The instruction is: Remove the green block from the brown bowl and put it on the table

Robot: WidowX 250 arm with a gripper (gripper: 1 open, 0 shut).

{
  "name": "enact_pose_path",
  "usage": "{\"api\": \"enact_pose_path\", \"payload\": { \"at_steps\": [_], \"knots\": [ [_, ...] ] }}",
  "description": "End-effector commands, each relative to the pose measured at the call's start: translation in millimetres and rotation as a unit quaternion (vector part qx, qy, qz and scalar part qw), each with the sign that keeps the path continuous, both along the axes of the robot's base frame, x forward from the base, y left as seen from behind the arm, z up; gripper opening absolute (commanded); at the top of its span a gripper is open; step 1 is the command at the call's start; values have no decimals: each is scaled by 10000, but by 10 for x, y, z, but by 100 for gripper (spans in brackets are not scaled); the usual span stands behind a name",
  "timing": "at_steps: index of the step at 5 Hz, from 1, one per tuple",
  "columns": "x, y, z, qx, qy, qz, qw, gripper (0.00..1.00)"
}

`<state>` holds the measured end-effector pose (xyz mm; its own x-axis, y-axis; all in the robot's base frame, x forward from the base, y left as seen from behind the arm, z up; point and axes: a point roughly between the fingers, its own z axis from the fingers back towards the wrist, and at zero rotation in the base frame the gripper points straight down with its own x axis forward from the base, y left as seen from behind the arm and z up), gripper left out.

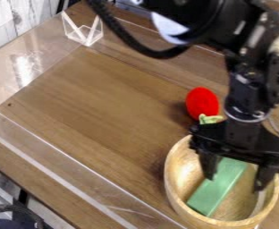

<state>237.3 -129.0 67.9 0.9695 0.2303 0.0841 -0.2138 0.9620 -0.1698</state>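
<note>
The green block [218,191] lies slantwise inside the brown bowl [178,182] at the lower right of the camera view. My gripper [238,170] hangs straight down over the bowl, open, with one black finger [210,166] left of the block's upper end and the other at its right. Nothing is clamped between the fingers. The arm covers the bowl's far rim and the block's top end. The table [94,107] is dark wood grain.
A red strawberry-like toy [202,101] sits on the table just behind the bowl, close to the arm. Low clear plastic walls [58,170] line the table's left and front edges. A small clear stand [82,31] is at the far left corner.
</note>
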Motion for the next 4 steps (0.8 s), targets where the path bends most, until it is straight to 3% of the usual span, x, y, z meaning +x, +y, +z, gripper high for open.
{"api": "enact_pose_path", "payload": {
  "at_steps": [1,2,3,4],
  "knots": [
    [26,-57,112,-156,-272,-35,9995,100],
    [-14,-116,102,-118,-278,-62,9995,100],
    [-45,-67,161,-79,-252,-348,9990,0],
    [-71,-25,326,99,-316,-412,9986,0]
  ]
}}
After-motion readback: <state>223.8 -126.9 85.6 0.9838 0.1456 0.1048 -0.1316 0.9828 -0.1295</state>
